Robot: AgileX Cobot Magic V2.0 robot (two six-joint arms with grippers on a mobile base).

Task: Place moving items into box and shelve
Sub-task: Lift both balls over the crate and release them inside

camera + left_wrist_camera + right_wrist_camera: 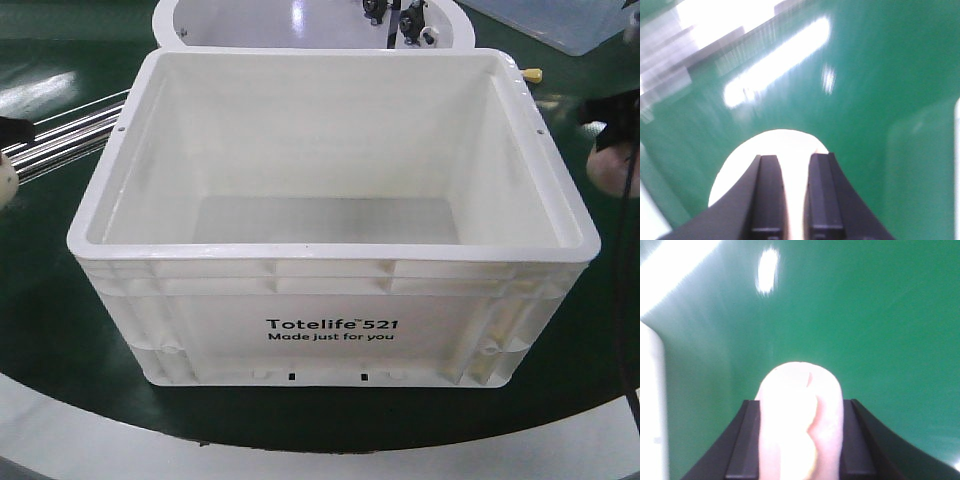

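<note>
Green floor (pixel 875 315) backs left pincer (pixel 795 161) squeezing cream ball (pixel 732 177), right pincer (pixel 801 404) pinching pinkish ball (pixel 790 385); only front view shows whole box (pixel 330 295).

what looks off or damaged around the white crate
Nothing stands out. The white crate stands upright, empty and intact; the right pincer grips the pinkish ball, the left pincer the cream ball.
</note>
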